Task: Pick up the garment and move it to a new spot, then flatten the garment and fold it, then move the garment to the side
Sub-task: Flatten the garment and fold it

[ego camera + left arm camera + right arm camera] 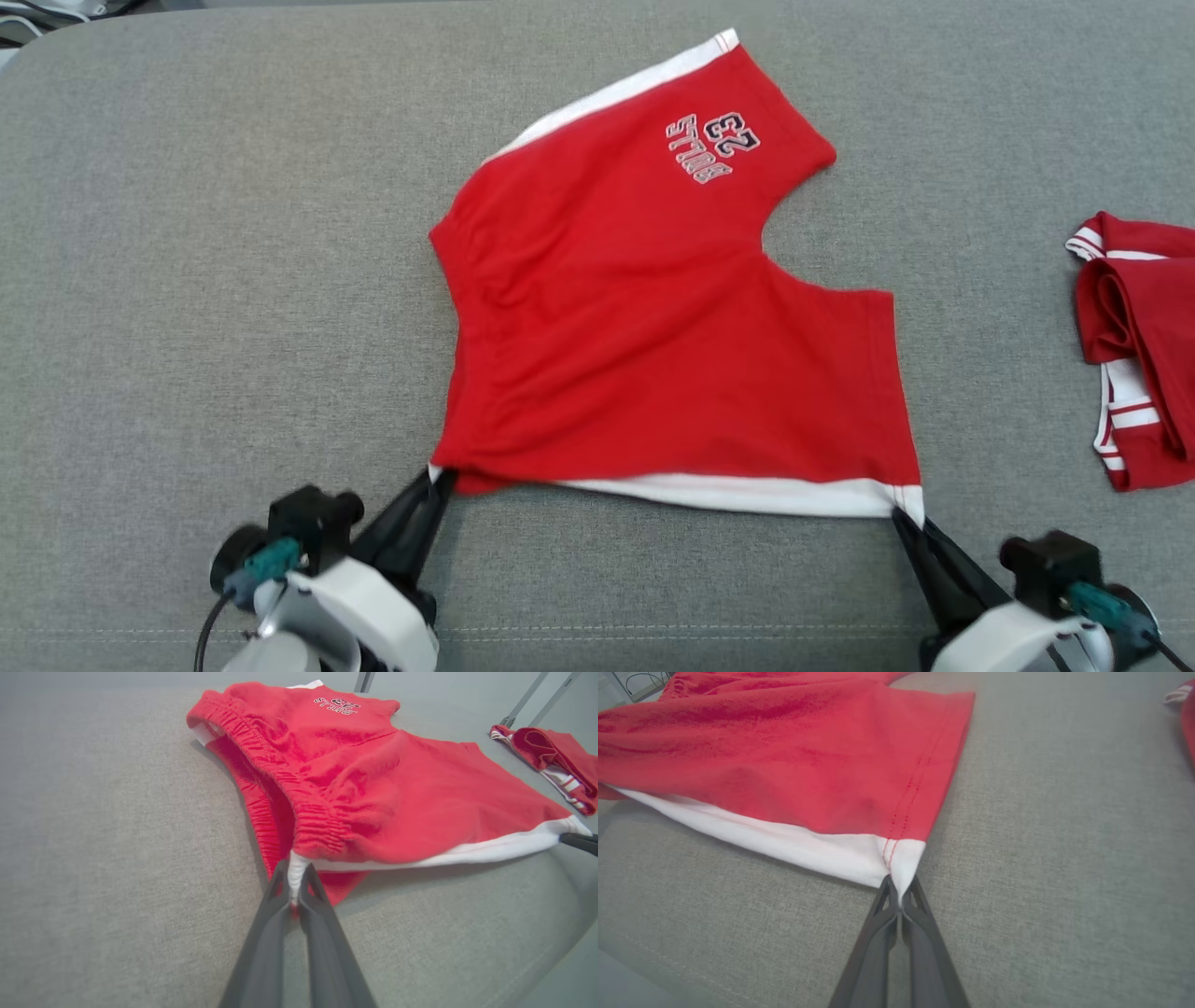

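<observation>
The garment (653,317) is a pair of red shorts with white side stripes and a "BULLS 23" print, spread on the grey cushion. My left gripper (439,481) is shut on its near left corner, at the waistband end of the white stripe (294,872). My right gripper (904,515) is shut on the near right corner, at the leg hem (901,870). The white stripe (738,493) runs stretched between both grippers. In the left wrist view the held edge (420,854) is lifted slightly off the cushion, and the right gripper's fingertips (579,841) show at the far right.
A second red and white garment (1134,350) lies crumpled at the right edge of the cushion (187,280). Grey fabric stretches wide to the left and behind the shorts. A seam (653,632) runs along the cushion's near edge.
</observation>
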`<state>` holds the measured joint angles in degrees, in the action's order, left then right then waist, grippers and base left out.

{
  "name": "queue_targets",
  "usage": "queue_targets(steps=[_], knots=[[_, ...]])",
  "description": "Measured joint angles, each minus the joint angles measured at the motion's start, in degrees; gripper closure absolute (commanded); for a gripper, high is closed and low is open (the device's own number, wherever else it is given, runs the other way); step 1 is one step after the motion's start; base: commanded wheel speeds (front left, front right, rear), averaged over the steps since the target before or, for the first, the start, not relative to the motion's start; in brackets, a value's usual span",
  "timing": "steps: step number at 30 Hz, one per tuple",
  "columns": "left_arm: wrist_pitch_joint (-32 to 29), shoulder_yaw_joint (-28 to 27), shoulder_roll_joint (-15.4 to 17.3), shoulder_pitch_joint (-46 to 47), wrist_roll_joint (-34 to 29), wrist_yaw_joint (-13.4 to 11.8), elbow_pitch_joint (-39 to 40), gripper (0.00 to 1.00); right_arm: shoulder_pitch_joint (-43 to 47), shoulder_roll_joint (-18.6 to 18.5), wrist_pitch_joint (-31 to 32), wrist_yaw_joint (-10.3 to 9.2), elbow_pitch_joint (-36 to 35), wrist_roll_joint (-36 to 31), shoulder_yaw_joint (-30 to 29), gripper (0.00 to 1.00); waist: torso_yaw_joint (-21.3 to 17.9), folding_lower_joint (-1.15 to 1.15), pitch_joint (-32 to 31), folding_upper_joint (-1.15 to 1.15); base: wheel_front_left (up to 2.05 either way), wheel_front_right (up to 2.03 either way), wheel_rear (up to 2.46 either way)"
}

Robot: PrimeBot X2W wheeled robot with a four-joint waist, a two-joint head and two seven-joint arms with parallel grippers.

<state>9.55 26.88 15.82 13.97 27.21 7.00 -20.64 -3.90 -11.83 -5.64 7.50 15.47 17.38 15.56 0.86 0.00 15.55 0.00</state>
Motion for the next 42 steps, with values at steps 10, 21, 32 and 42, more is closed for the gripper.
queue_targets(steps=[10,21,32,42], knots=[[-12.41,-1.69,6.09,-18.79,5.92,-6.1,23.13,1.0,17.8,-3.8,17.37,0.0,-24.62,7.01,-8.35,1.0,0.17,0.0,-0.57,0.0,0.0,0.0,0.0],[-22.67,-3.61,8.86,-15.34,11.84,-6.99,36.89,1.0,6.29,-11.31,30.14,0.0,-36.74,10.53,-13.82,1.0,1.0,0.0,0.85,0.0,0.0,0.0,0.0],[-24.12,-2.7,-0.44,5.32,17.25,-3.71,23.79,1.0,-34.12,-17.74,30.04,0.0,-10.18,14.71,1.32,1.0,5.95,0.0,4.81,0.0,0.0,0.0,0.0],[-20.35,1.29,-8.38,19.28,20.49,-0.15,6.23,1.0,-54.8,-20.81,27.66,0.0,12.04,17.15,13.47,1.0,13.97,0.0,9.11,0.0,0.0,0.0,0.0]])
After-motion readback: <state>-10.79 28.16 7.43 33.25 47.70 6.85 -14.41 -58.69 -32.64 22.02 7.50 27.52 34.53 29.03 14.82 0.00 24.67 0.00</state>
